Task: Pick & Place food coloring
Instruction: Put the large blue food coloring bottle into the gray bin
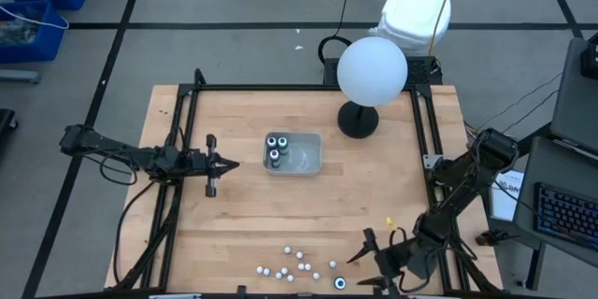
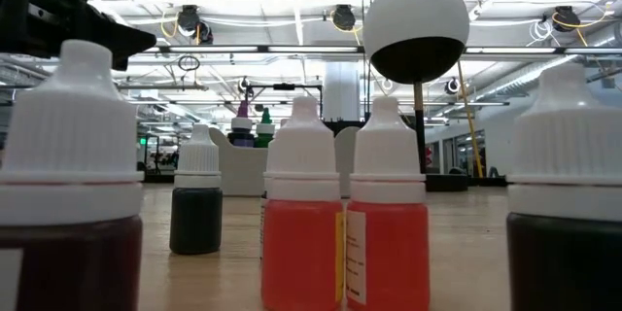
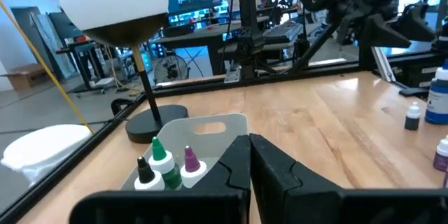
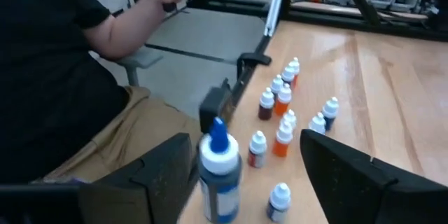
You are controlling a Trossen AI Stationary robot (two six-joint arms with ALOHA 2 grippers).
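Right wrist view: the right gripper (image 4: 245, 175) has its jaws spread wide on either side of a taller blue-tipped bottle (image 4: 218, 171), standing upright between the two fingers, not pinched as far as I can tell. My guess is it's lined up for a grab. In the high view that gripper (image 1: 369, 254) sits at the near edge of the tabletop (image 1: 234, 196), right-center, bc that's where the loose stuff is.

Just past it is the cluster of food coloring (image 4: 283, 115), tiny white-capped bottles w/ orange, red and dark contents, all upright and loosely grouped, some touching. From above they read as white dots (image 1: 294, 263) along the near edge.

Further out, the grey tray (image 1: 311, 154) sits mid-table w/ three bottles (image 1: 275, 146) packed at its left end, probably the drop spot, so the job looks barely a quarter done imo.

Left gripper (image 1: 211, 164) waits left of the tray, jaws pressed together, holding nothing; its own cam shows green, purple and black tips (image 3: 168, 162) in the tray.

White globe on a black stand (image 1: 371, 73) is at the far right, well clear. A person in a black shirt (image 4: 63, 63) sits just off the near edge, so reaches there want care.
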